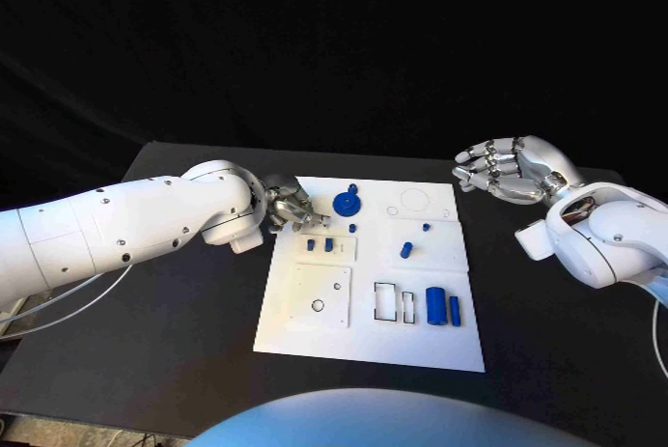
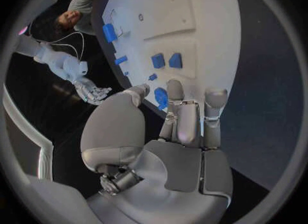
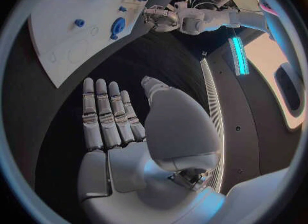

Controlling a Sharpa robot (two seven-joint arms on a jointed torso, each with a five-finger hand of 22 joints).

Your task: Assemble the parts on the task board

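Black bench, white task board (image 1: 369, 346): my left hand (image 1: 292, 210) hovers empty, fingers apart, beside the round blue part (image 1: 346, 203); grabbing it's next, I reckon. Right hand (image 1: 508, 169) open, idle.

Matt white task board (image 1: 418, 346), glossy blue plastic parts (image 1: 435, 305), matt black table (image 1: 167, 321), silvery metallic left hand (image 1: 292, 208)
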